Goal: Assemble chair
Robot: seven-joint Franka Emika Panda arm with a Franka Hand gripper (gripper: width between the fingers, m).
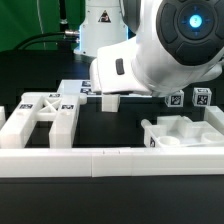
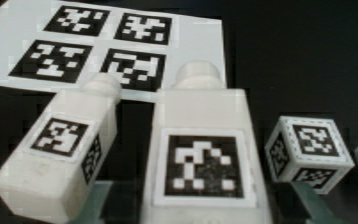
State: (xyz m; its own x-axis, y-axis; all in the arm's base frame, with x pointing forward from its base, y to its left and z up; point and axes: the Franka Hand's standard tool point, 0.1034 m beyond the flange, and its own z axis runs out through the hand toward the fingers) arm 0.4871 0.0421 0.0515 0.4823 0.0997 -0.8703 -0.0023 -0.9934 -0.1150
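On the dark bench (image 1: pixel 110 130) the chair's cross-braced frame (image 1: pixel 40 118) lies toward the exterior view's left and a panel piece (image 1: pixel 185 132) toward its right, both beyond the long low rail (image 1: pixel 110 162). In the wrist view a square leg (image 2: pixel 202 150) fills the centre. A second leg (image 2: pixel 60 140) lies just beside it, tilted, with the marker board (image 2: pixel 105 40) past them. The legs look light, rigid and glossy, so probably slippery. A squeeze across two flat opposite faces near mid-length seems safest, clear of the narrow peg end. The fingers show at the bottom of the wrist view, and they grip the leg.
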